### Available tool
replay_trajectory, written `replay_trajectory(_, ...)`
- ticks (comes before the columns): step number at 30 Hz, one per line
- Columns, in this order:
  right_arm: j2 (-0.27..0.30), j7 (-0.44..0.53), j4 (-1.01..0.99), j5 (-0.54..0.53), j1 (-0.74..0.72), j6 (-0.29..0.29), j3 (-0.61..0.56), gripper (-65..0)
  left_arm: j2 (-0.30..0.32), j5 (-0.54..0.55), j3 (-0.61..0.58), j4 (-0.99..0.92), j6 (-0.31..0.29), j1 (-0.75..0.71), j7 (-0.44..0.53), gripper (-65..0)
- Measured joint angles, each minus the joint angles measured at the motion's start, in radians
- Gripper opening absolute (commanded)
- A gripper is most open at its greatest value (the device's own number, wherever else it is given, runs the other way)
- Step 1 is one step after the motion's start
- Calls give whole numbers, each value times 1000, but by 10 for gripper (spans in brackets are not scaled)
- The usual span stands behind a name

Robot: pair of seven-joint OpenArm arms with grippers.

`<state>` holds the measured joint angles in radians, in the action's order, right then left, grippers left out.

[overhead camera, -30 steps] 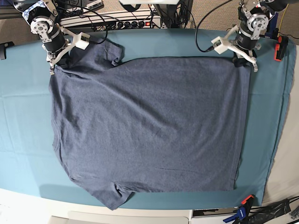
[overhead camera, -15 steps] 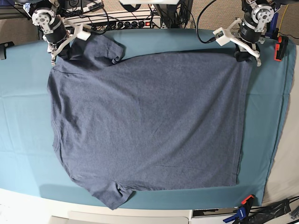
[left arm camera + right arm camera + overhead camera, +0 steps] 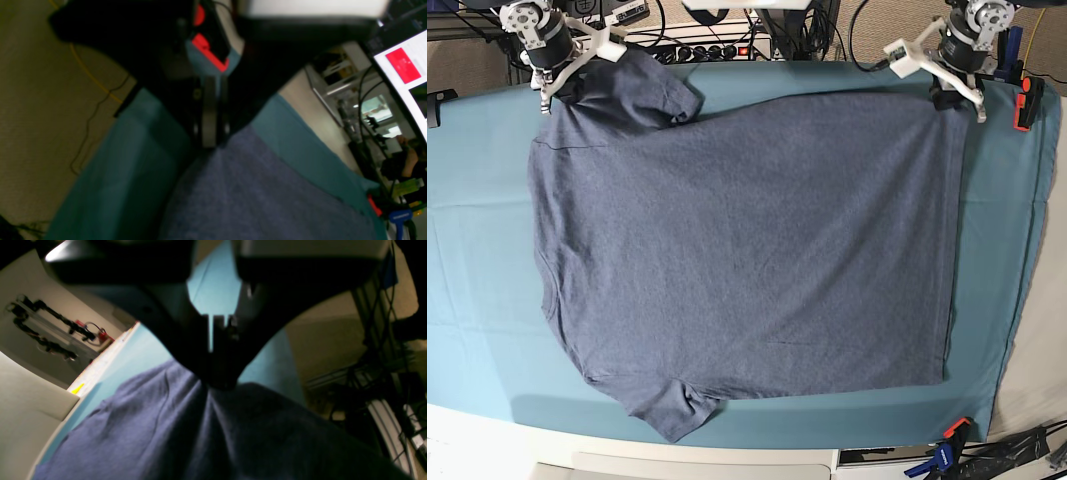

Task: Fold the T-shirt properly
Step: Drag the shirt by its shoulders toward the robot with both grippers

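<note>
The teal table cloth [image 3: 477, 250] carries the T-shirt [image 3: 747, 250], spread flat and plain side up across most of it. At the far edge the left gripper [image 3: 949, 97] is pinched tight on the shirt's hem corner, its arm reaching in from behind the table. The right gripper [image 3: 555, 92] is likewise clamped on the shoulder beside the sleeve.

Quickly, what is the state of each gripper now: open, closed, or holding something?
Left gripper: closed, holding a corner of the T-shirt.
Right gripper: closed, holding the T-shirt near a sleeve.
</note>
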<state>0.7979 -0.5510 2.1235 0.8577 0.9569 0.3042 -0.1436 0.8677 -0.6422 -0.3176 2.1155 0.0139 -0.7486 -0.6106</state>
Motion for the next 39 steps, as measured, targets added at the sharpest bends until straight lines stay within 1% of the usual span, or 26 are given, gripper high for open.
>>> replay_trajectory(4, 0, -14, 0, 2, 42, -2, 0, -650, 0, 1, 0, 31, 1, -8, -19, -650)
replay_trajectory(7, 0, -22, 0, 10, 75, -24, 0, -650, 0, 1, 1, 34, 0, -8, -23, -650)
replay_trajectory(10, 0, -34, 0, 50, 109, -48, 0, -650, 0, 1, 1, 34, 0, -8, -31, -650)
replay_trajectory(12, 0, -36, 2, 51, 125, -49, 0, -650, 0, 1, 1, 34, 0, -8, -48, -650)
replay_trajectory(16, 0, -41, 3, 53, 152, -49, 1, -650, 0, 0, 1, 34, 0, -11, -51, -650)
replay_trajectory(25, 0, -57, 9, 54, 199, -69, 1, -650, 0, -1, 4, 37, 1, -84, -63, -650)
replay_trajectory(34, 0, -102, 152, 53, 299, -68, 1, -650, 0, -13, 4, 41, 4, -127, -83, -650)
replay_trajectory(39, 0, -118, 169, 50, 317, -68, 2, -650, 1, -26, 5, 64, 4, -155, -94, -650)
